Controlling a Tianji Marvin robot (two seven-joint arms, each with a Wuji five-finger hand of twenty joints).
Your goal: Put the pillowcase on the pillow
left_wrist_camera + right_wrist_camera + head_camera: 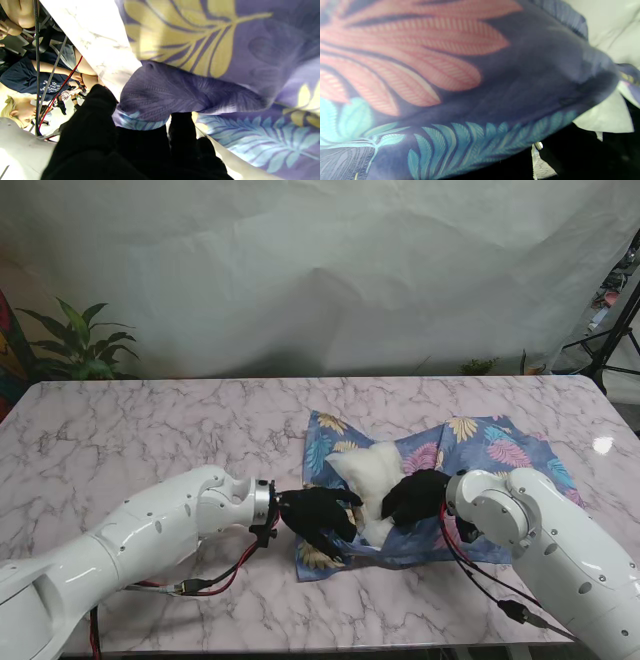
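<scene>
I am partway into dressing the pillow [372, 473], which is lying on the marble counter [150, 430] with its white end poking out of the pillowcase [480, 445] toward my left side. My left hand [318, 515] is closing on the pillowcase's open hem at the pillow's near-left corner, fingers [95, 117] not yet clamped on a fold of cloth. My right hand [418, 495] is resting on the pillow's near edge by the opening; I cannot tell whether it is gripping cloth or pillow. In my judgement, most of the pillow is covered, and drawing the hem over the bare end is what remains.
</scene>
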